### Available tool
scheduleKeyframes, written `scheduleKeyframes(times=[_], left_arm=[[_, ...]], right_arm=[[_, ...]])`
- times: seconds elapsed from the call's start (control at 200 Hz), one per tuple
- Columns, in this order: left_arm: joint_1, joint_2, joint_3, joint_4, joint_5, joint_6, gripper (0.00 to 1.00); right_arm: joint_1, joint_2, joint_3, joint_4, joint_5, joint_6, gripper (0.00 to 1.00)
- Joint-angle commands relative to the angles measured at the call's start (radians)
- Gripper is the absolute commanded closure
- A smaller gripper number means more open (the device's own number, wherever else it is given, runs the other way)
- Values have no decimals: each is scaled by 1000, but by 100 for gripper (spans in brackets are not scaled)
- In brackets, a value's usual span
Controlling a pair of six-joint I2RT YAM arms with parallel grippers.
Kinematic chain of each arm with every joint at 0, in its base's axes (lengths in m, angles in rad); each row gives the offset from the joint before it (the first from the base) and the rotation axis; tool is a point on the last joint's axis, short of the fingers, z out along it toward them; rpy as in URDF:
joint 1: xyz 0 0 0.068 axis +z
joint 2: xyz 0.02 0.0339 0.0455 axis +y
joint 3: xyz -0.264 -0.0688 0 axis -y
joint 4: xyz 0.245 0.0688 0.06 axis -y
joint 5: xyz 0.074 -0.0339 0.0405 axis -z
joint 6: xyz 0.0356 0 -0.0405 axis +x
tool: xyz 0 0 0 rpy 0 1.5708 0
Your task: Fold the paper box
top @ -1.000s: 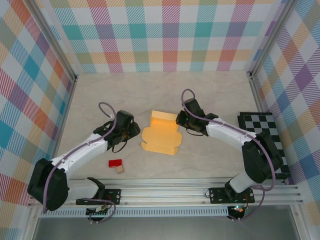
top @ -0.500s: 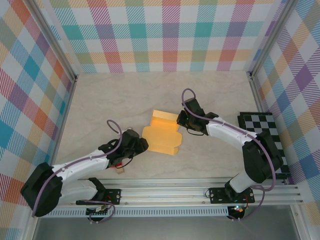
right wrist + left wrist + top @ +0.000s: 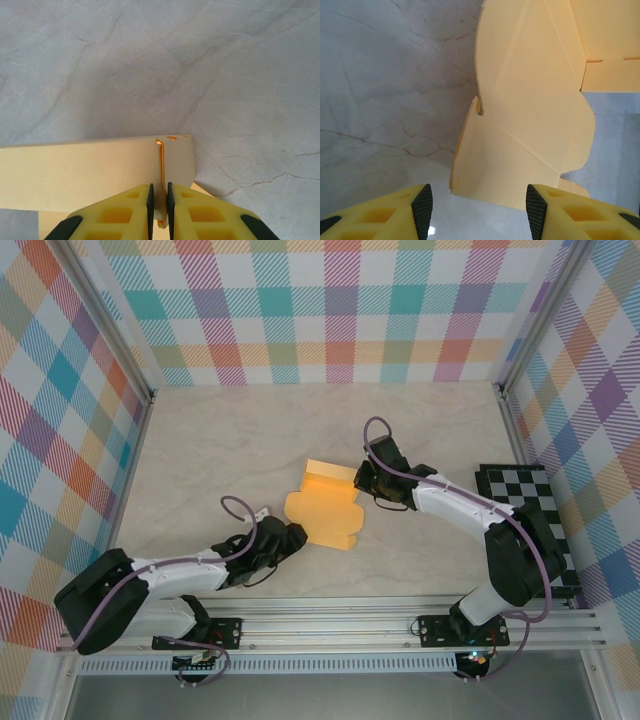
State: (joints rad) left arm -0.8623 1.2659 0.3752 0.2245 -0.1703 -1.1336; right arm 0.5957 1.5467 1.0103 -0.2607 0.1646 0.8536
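The right gripper is pressed together on a thin raised edge of the paper box, probably to stop the card from sliding. The left gripper has its jaws apart, low over the table, just before the near-left flap and not touching it. It seems ready to pinch this flap. The box lies half folded in the middle of the table, between both arms.

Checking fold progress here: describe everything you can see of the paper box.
The paper box is thin pale yellow-orange card, a die-cut sheet with creases, rounded flaps and a small slit, partly folded. It lies on the table, its far panel raised. The right gripper is pinched shut on a thin standing edge; the left gripper stands open just short of its near flap.
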Motion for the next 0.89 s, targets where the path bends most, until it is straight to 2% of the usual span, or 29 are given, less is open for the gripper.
scheduleKeyframes(times=[0.0, 0.14, 0.4, 0.505, 0.545, 0.675, 0.89], left_arm=[[-32, 56, 40, 119, -52, -39, 47], [-49, 87, 54, 115, -105, -62, 54], [-73, 32, 67, 24, -252, -77, 73], [-73, 25, 85, -19, -284, -58, 89], [-73, 20, 95, -33, -293, -41, 100], [-73, -19, 145, -126, -333, 34, 100], [-47, -49, 399, -570, -352, 348, 100]], right_arm=[[-4, -2, -9, -80, 9, 16, 83], [-3, -5, -6, -83, 7, 15, 83], [-3, -11, -10, -88, 15, 10, 83], [-4, -12, -12, -86, 9, 17, 82], [-3, -13, -12, -85, 6, 19, 81], [-5, -39, 7, -97, -14, 14, 74], [-73, -201, 39, -145, -44, -20, 69]])
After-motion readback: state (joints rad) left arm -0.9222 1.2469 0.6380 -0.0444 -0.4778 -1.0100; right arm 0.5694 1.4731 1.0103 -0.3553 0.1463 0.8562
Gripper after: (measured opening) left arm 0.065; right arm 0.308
